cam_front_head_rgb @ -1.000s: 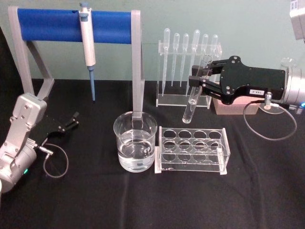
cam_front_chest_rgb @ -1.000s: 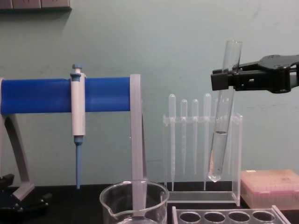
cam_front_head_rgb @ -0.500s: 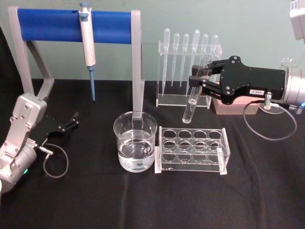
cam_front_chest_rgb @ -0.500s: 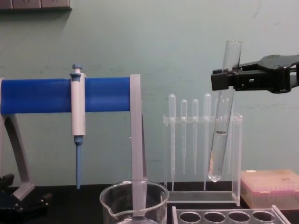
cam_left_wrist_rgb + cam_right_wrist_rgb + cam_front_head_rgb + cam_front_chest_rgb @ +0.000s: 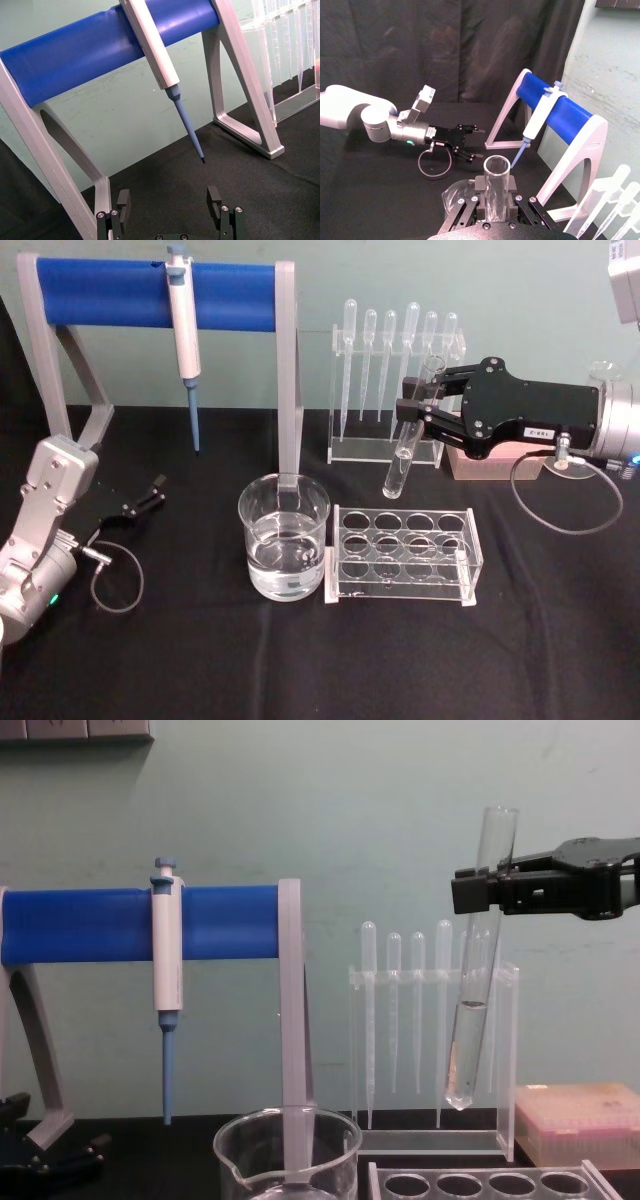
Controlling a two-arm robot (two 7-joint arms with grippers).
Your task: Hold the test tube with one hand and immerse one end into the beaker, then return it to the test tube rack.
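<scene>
We judge this to be the carrying step. The black two-fingered right gripper with its small white label (image 5: 410, 410) is clamped on the long clear glass test tube (image 5: 405, 445), gripping it just below the open rim. The tube hangs from the fingers, tilted, with its rounded closed end lowest and clear of everything. In the chest view a faint line across the tube (image 5: 470, 1030) may be a little liquid, though we cannot be sure. We also cannot tell from this whether the dip has been made.

The wide clear glass beaker with water in it (image 5: 250, 540) stands below the hand, off to its left and nearer the robot's body. The clear plastic test tube rack with round holes (image 5: 400, 585) lies almost straight below the hand, a little nearer us, just beside the beaker.

If the dip is still to do, the hand must travel to its left and toward us until the tube's closed end is over the beaker's mouth. It must then descend, keeping off the glass rim and the rack's edge.

The grey-bodied left gripper (image 5: 150, 492) sits parked low, well apart to the hand's left, its fingers spread wide.

Against the earlier pictures we find no visible change: hand, tube, beaker and rack are placed as they were.
</scene>
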